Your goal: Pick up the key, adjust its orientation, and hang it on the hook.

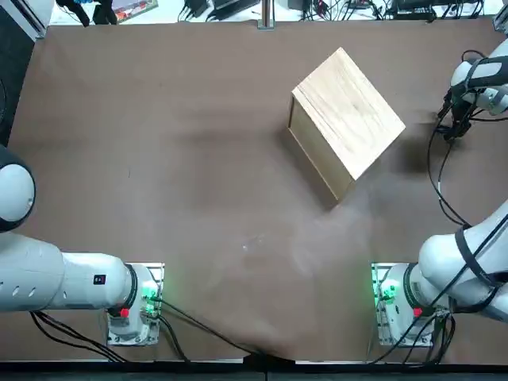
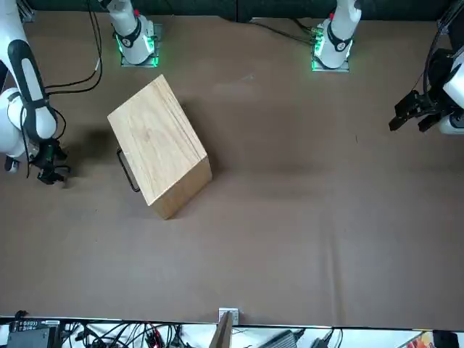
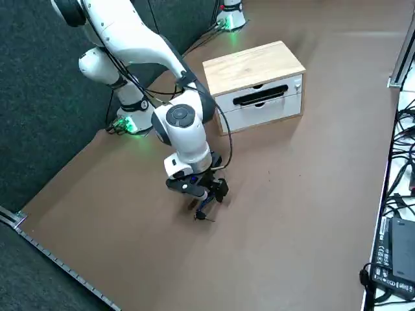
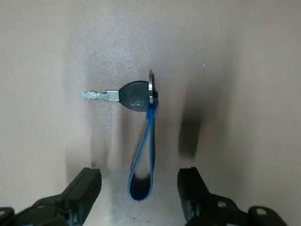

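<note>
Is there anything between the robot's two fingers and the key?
Only bare table. In the wrist view, the right tool hangs open over the key, whose blue loop reaches between the fingers.

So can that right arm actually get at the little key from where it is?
Probably yes: the right gripper hangs open just above the key, its blue strap loop between the fingers, with nothing but bare table around.

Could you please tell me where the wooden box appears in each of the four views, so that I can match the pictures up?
Top view: wooden box right of centre, in the upper half.
Front view: wooden box left of centre, in the upper half.
Right side view: wooden box upper middle, its drawer front facing the camera.
Right wrist view: not in it; only the key and the open right end effector.
Shared landmark: the brown table.
</note>
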Tool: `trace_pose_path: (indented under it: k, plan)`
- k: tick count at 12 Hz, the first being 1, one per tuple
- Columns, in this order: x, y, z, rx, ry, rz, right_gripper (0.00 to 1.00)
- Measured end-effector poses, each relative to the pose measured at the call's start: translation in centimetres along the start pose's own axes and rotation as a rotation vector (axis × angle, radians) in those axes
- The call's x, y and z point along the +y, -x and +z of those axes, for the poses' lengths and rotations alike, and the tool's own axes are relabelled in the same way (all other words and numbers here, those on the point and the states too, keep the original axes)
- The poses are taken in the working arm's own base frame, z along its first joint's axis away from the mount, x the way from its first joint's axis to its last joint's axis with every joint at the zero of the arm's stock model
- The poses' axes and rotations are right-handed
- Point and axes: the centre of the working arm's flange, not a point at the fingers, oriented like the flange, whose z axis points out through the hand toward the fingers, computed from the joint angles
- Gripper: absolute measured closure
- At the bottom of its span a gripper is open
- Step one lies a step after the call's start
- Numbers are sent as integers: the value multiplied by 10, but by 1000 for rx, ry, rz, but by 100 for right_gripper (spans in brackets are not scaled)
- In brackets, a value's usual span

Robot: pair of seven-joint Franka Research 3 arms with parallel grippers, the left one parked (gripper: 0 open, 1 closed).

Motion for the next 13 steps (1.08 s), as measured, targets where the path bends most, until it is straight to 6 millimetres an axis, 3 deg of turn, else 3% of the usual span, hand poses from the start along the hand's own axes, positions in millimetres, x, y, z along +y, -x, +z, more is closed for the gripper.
trace_pose_path:
  k: [8, 10, 11, 13]
  plan:
    - [10, 1, 12, 12, -21, 15, 1]
    - [11, -1, 11, 14, -24, 19, 11]
    - [11, -2, 11, 15, -25, 20, 11]
    - [12, -4, 10, 15, -27, 24, 33]
